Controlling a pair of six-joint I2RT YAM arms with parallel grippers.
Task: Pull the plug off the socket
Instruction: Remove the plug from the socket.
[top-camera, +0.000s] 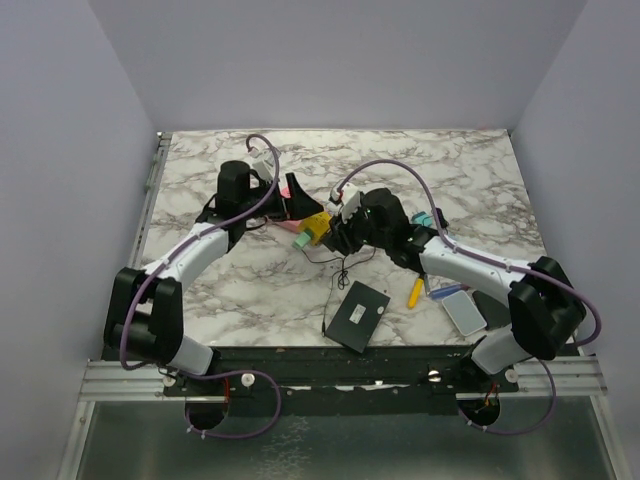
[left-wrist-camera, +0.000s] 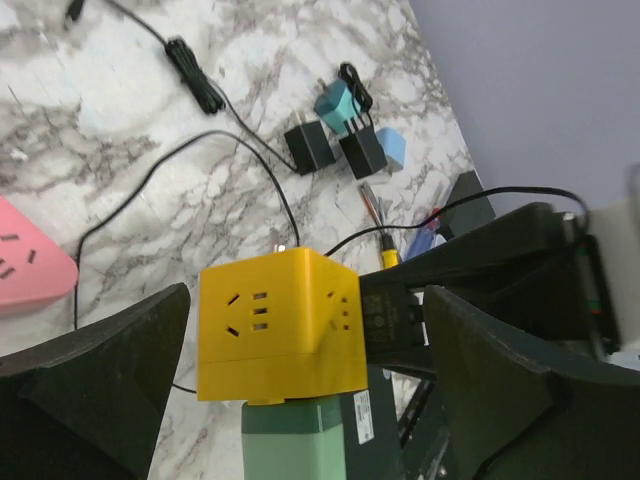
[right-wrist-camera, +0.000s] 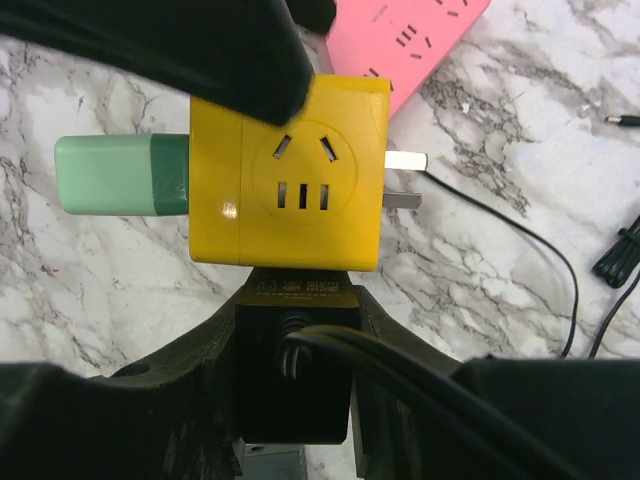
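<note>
The yellow cube socket (top-camera: 315, 228) is near the middle of the marble desk (top-camera: 470, 180). It looks like hard, light, slick plastic, likely to slide unless braced. The right gripper (right-wrist-camera: 297, 340) is clamped on the black plug (right-wrist-camera: 297, 375) by its flat sides - a sound hold. The left gripper (left-wrist-camera: 305, 325) gapes wide around the cube, holding nothing. Loose cables lie nearby.

Black plug and green plug (right-wrist-camera: 110, 175) block two sides of yellow cube (right-wrist-camera: 290, 180).
</note>
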